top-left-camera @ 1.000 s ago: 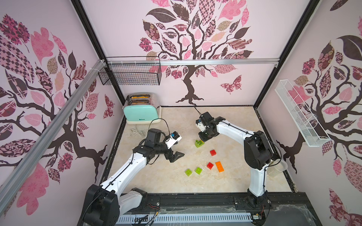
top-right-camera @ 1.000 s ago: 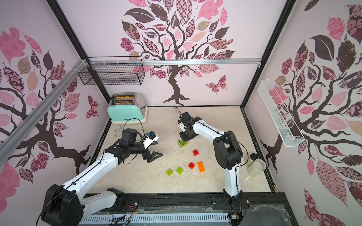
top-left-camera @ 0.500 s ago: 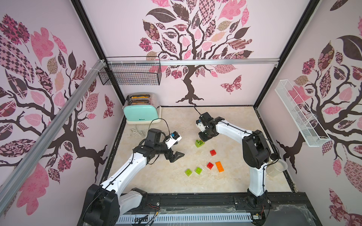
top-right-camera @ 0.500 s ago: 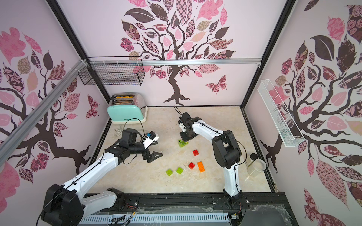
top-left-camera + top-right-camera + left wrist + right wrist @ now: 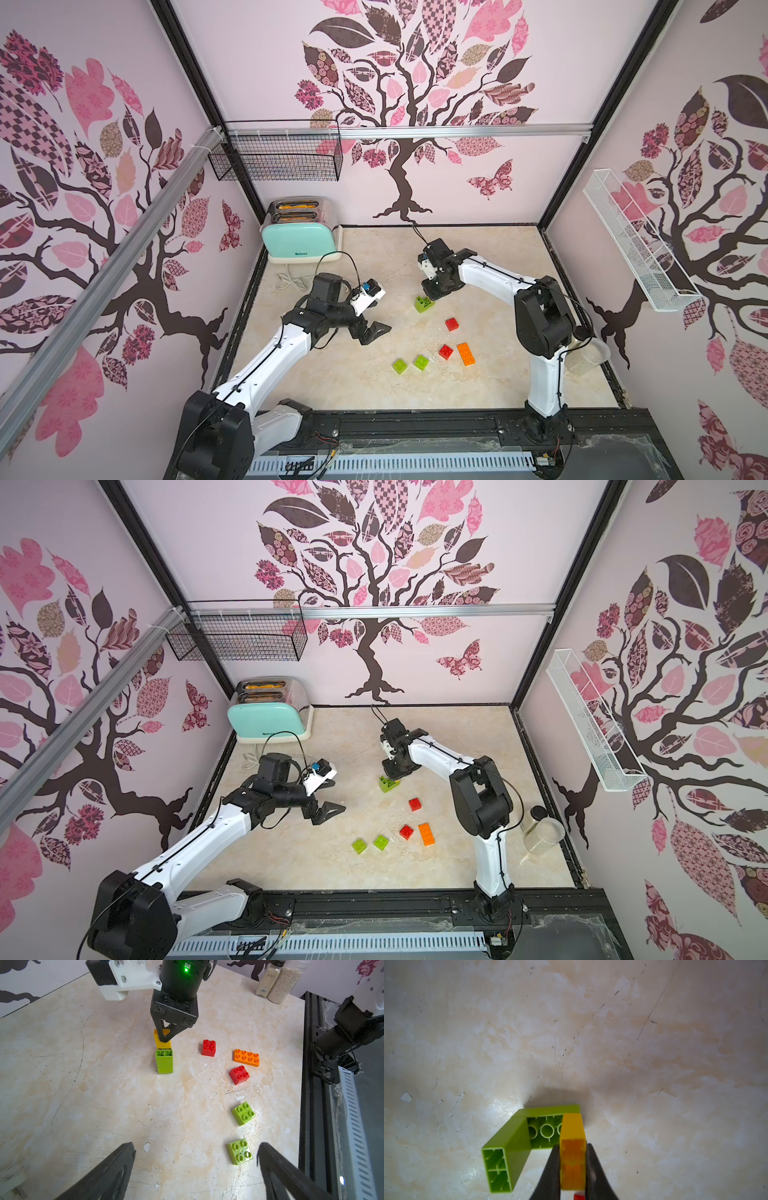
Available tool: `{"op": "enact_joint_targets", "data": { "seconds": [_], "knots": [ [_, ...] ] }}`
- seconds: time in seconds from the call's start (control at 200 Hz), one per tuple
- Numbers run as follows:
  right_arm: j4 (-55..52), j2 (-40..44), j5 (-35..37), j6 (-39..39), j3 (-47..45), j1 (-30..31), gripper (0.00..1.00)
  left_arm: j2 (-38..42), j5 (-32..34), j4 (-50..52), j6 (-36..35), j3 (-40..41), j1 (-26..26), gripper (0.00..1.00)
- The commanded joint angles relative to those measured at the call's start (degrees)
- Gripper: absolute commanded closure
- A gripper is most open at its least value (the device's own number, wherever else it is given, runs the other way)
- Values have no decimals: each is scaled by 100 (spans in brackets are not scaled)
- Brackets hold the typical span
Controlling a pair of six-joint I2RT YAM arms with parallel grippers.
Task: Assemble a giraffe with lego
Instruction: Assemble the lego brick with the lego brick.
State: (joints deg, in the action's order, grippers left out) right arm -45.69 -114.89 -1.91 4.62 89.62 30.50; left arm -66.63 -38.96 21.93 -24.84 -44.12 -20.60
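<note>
Sitting at 10 o'clock on the table (image 5: 374, 399), the toaster (image 5: 297, 239) holds an orange slice in each of its 2 slots. At 4 o'clock by the table's edge, a jar of pale grains (image 5: 284, 980) stands beside a slimmer jar of fine powder (image 5: 268, 978).

The right pincer (image 5: 572, 1147) points down and is pinching the yellow brick (image 5: 572, 1126). That brick rests against the green, L-shaped start of the giraffe (image 5: 164, 1061); whether it is locked on I cannot tell. In both top views the giraffe lies near the table's middle, just at 7 o'clock of that pincer.

The left pincer (image 5: 195, 1147) hangs spread wide, holding nothing, at 8 o'clock of the giraffe and well apart from it.

Loose lego lies on the table from 4 to 6 o'clock of the giraffe:
- 2 red bricks (image 5: 451, 324) (image 5: 446, 351)
- 1 orange brick (image 5: 466, 354)
- 2 green bricks (image 5: 400, 366) (image 5: 421, 362)
</note>
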Motion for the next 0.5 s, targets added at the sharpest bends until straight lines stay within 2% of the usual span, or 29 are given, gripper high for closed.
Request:
{"op": "enact_joint_targets", "data": {
  "seconds": [0.0,0.135,0.49],
  "knots": [
    [-31,-176,4,-219,-202,-35,100,-2,-77,-77,6,39,21,2],
    [44,-244,48,-174,-304,-27,100,36,-103,-95,30,61,21,2],
    [-566,-445,480,229,-114,-22,100,12,-81,-102,14,62,21,2]
  ]
}}
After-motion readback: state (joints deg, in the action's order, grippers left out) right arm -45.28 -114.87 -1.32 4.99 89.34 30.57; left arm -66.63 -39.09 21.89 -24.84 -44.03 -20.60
